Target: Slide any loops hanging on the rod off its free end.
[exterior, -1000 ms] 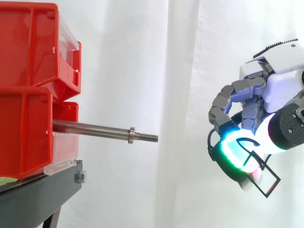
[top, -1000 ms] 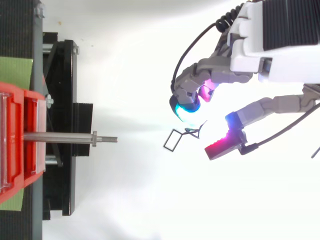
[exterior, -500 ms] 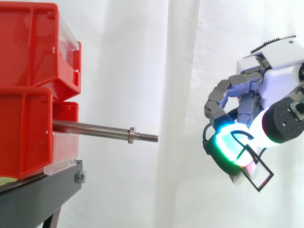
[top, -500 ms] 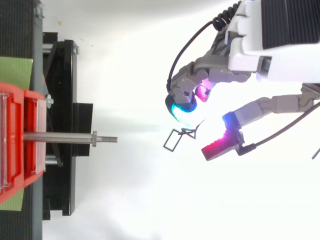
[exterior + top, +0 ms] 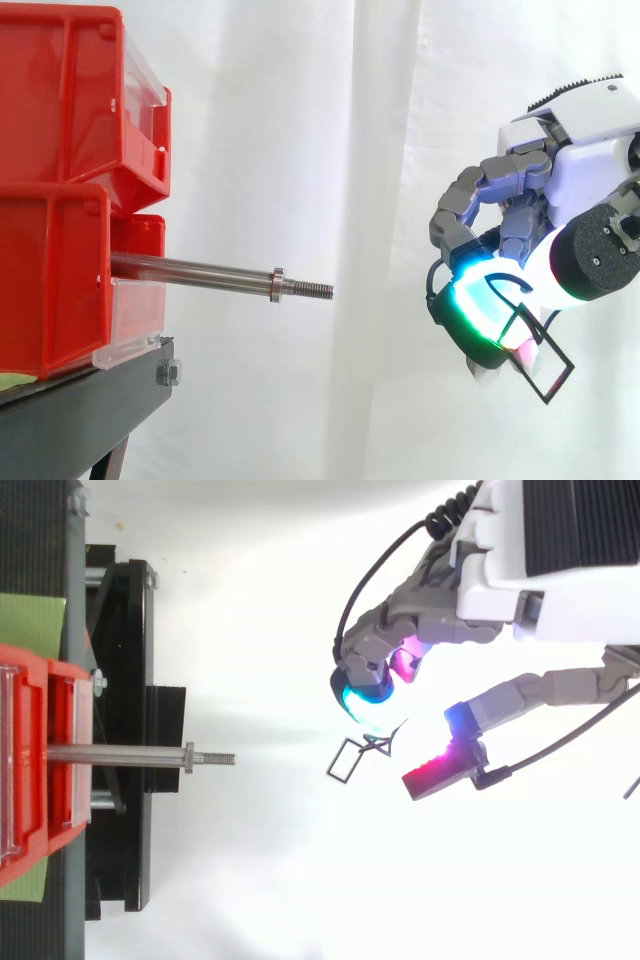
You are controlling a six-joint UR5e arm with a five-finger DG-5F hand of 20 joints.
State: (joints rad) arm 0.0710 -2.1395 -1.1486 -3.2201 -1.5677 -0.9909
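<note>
Hand (image 5: 585, 185) pinched a thin black wire loop (image 5: 540, 368) in curled fingers, well apart from the bare steel rod (image 5: 200, 272); removal judged complete, none left hanging.

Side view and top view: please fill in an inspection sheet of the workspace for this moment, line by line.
Surface: black stand bearing stacked red bins.
Job's things: rod juts from the bins, bare all the way to its threaded free end; wire loop is off it, well beyond that end.
Clutter: nothing seen.
Hand: hand curled, glowing fingertips pinching the wire loop, apart from the rod.
Cables: the hand's own black cables, one of them coiled.
Surroundings: white curtain behind the work.
</note>
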